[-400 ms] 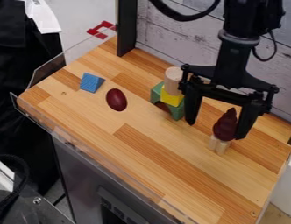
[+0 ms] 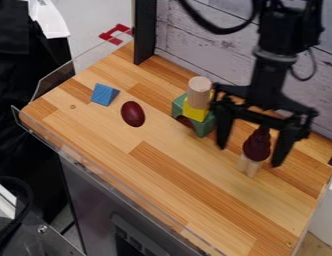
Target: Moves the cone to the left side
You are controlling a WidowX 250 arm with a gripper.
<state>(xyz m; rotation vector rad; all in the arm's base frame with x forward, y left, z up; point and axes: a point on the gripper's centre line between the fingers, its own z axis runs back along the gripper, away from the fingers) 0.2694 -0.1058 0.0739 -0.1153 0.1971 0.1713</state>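
Observation:
My gripper (image 2: pixel 250 156) hangs over the right part of the wooden table, its two fingers spread wide and open. Between and slightly behind them stands the dark red, ridged cone (image 2: pixel 257 144), upright on top of light wooden blocks (image 2: pixel 249 165). The cone lies nearer the right finger than the left one. Part of the cone's tip is overlapped by the gripper's body.
Left of the gripper stands a stack: green arch (image 2: pixel 205 126), yellow block (image 2: pixel 195 110), wooden cylinder (image 2: pixel 199 92). Further left are a dark red egg-shaped piece (image 2: pixel 132 114) and a blue block (image 2: pixel 104 94). A clear rim (image 2: pixel 95 173) edges the wooden table (image 2: pixel 175 185).
The gripper has come down slightly and shifted a little to the right around the cone. The cone and the other blocks have stayed where they were.

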